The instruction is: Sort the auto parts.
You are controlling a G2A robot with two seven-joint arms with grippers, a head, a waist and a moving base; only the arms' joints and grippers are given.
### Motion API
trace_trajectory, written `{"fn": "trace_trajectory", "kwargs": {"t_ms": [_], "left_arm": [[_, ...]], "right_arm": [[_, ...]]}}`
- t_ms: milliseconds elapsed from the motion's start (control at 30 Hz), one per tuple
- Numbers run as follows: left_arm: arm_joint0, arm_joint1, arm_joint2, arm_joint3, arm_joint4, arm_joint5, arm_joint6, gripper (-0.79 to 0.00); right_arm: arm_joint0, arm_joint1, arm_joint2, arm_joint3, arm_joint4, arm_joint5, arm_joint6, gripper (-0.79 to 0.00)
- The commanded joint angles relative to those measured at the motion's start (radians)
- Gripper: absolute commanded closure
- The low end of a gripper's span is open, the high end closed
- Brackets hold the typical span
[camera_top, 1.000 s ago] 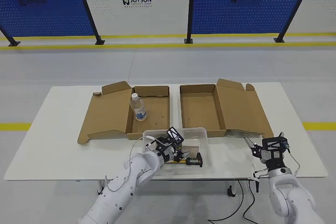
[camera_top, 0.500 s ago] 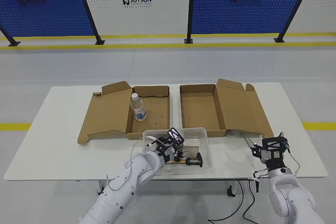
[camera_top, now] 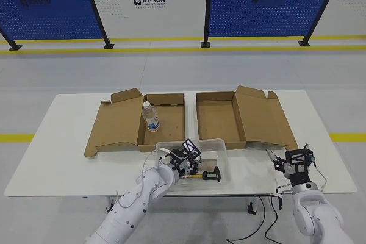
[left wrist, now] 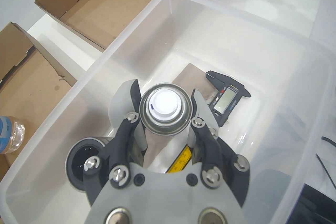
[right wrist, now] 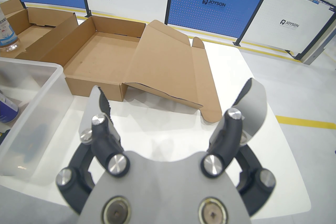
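Note:
A clear plastic bin (camera_top: 215, 144) sits at the table's front edge, between the two arms. Inside it my left gripper (left wrist: 165, 89) is shut on an upright spray can (left wrist: 164, 109) with a white cap, one finger on each side. From above the spray can (camera_top: 191, 148) shows its round metal top and white cap. A black digital caliper (left wrist: 226, 101) lies on the bin floor next to the can, and a black cylindrical part (left wrist: 80, 160) rests close to the gripper. My right gripper (right wrist: 174, 89) hangs open and holds nothing over the table's front right corner.
Two open cardboard boxes stand behind the bin: the left box (camera_top: 165, 119) and the right box (camera_top: 216, 119) with flaps spread. A water bottle (camera_top: 150, 116) stands in the left box. The table edge runs close to the right gripper (camera_top: 294, 160).
The left gripper with the spray can has shifted only slightly inside the bin. The right arm has stayed in place.

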State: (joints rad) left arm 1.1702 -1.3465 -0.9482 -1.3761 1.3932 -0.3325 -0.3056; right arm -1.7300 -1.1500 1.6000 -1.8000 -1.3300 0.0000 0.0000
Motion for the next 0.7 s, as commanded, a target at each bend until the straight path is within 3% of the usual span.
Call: {"fn": "trace_trajectory", "kwargs": {"t_ms": [0, 267, 667], "left_arm": [[0.003, 0.001, -0.006, -0.014, -0.005, -0.005, 0.004, 0.0], [0.039, 0.021, -0.089, -0.159, -0.092, -0.075, -0.019, 0.0], [0.163, 0.073, -0.297, -0.446, -0.338, -0.269, -0.23, 0.0]], "right_arm": [[0.0, 0.0, 0.0, 0.0, 0.0, 0.0, 0.0, -0.785], [0.0, 0.0, 0.0, 0.0, 0.0, 0.0, 0.0, -0.785], [0.0, 0.0, 0.0, 0.0, 0.0, 0.0, 0.0, -0.785]]}}
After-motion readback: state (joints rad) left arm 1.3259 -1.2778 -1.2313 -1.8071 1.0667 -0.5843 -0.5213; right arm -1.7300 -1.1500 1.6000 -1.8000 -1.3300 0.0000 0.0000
